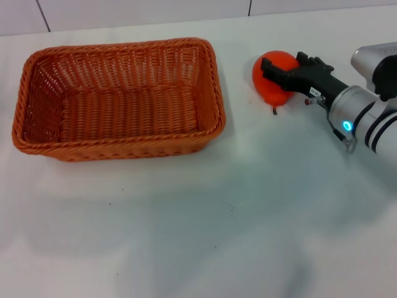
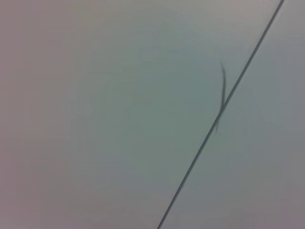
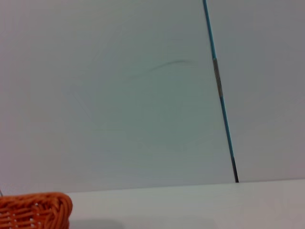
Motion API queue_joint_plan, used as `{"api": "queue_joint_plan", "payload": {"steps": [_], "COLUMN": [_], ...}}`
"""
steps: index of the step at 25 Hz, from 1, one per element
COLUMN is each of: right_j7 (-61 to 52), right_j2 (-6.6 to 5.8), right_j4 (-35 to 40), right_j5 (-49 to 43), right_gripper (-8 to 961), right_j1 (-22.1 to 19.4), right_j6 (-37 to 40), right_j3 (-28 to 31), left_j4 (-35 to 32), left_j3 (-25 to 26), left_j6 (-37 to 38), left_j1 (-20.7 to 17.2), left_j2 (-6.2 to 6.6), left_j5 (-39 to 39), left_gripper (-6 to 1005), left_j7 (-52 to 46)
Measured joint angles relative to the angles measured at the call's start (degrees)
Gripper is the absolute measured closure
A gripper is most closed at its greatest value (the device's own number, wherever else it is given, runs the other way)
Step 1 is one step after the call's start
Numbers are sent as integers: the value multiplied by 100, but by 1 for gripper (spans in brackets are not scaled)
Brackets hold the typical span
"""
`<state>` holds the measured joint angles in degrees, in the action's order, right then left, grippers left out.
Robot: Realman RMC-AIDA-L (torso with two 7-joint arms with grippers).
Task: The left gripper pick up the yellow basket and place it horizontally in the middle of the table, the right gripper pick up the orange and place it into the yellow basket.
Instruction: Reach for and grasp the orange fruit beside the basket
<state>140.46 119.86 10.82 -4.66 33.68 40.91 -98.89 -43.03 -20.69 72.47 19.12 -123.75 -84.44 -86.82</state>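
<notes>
The basket, an orange-brown woven wicker one, lies lengthwise on the white table, left of centre and empty. One corner of it shows in the right wrist view. The orange sits on the table just to the right of the basket, its dark stem pointing toward me. My right gripper, black on a silver arm with a blue light, reaches in from the right. Its two fingers are open around the orange, one across its top and one at its far side. My left gripper is out of view.
A white wall with dark seams stands behind the table. The left wrist view shows only a plain surface with one dark seam. Bare tabletop lies in front of the basket and the orange.
</notes>
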Motion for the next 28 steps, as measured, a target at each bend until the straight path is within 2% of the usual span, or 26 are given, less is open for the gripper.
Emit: {"api": "queue_joint_plan", "payload": {"steps": [7, 14, 20, 28], "right_j7": [-66, -151, -155, -158], "right_j2": [20, 20, 20, 31], "right_j4": [0, -49, -50, -11], "right_j5": [5, 15, 7, -1], "right_gripper": [8, 152, 344, 447], "right_j1": [-18, -80, -126, -177], "right_j6": [-108, -109, -62, 86], "right_j3": [-6, 1, -16, -75], "left_j4": [-24, -24, -21, -27], "left_j3": [5, 8, 15, 91], "left_j6": [14, 45, 97, 93], "left_j1": [18, 21, -10, -17], "left_j2": [0, 0, 0, 17], "left_j5": [4, 7, 52, 71], "left_gripper": [251, 252, 251, 251], "left_j7": [3, 6, 8, 113]}}
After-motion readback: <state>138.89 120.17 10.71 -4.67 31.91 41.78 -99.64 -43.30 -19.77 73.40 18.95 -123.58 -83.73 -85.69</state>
